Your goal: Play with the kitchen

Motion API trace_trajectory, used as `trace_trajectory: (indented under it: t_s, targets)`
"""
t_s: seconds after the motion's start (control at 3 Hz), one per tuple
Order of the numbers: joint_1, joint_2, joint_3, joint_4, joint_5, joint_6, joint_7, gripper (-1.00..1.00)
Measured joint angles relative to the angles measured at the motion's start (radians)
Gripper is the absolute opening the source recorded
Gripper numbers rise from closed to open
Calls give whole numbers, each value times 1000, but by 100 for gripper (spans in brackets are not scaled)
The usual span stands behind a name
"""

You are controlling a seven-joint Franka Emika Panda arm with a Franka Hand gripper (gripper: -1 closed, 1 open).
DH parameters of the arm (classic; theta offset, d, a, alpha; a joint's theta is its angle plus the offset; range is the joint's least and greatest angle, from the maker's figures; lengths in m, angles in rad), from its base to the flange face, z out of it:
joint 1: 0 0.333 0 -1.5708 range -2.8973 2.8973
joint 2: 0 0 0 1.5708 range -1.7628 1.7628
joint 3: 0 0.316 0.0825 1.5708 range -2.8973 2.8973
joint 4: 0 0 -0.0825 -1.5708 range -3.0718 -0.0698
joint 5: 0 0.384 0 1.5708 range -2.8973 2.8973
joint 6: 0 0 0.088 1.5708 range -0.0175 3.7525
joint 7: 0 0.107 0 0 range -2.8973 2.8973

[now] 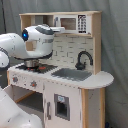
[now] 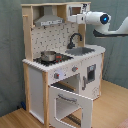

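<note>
The kitchen point(image 1: 75, 85) point(image 2: 60, 75) is a tall white and light-wood toy unit, seen in both exterior views. It has a black faucet point(image 1: 83, 58) point(image 2: 75, 38) over a grey sink point(image 1: 71, 74) point(image 2: 82, 50), a dotted backsplash and a range hood point(image 2: 48, 20). Its small microwave point(image 1: 75, 23) sits on the top shelf. The oven door point(image 2: 70, 102) hangs open and forward in the second exterior view. A metal pot point(image 2: 48, 56) point(image 1: 31, 63) stands on the hob. My gripper point(image 2: 74, 18) point(image 1: 59, 29) is up at the top shelf, beside the microwave.
My white arm point(image 1: 20, 45) fills the first exterior view's left, in front of the hob side. A grey curtain point(image 2: 10, 50) hangs behind the kitchen. A wood floor point(image 2: 112, 107) runs under and around it.
</note>
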Motion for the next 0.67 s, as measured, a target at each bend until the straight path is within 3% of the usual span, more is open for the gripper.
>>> trace_trajectory:
  t_s: [0.67]
  targets:
    - [-114, 0, 103, 98, 25, -20, 71, 100]
